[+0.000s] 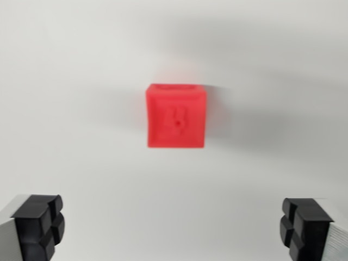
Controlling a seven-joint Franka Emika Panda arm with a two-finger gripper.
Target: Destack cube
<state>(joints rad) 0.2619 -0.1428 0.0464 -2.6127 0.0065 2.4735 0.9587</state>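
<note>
Open jaws poised above a red cube, with the grasp not yet made.

From the wrist view's left, one black ribbed rubber fingertip (38, 225) sat at the lower corner, then came bare white matte surface (70, 98), then the blurred red plastic cube (176, 116) a little above centre, and last the other fingertip at the lower right; the jaws stood wide apart, holding nothing, the gripper (174, 228) well clear of the cube. A raised rim at the cube's top edge hinted at a stack, though whether a second cube lay beneath could not be told. To do the step well, the arm would likely centre over the cube, descend squarely, close on the top block's flat sides only, and lift straight.
</note>
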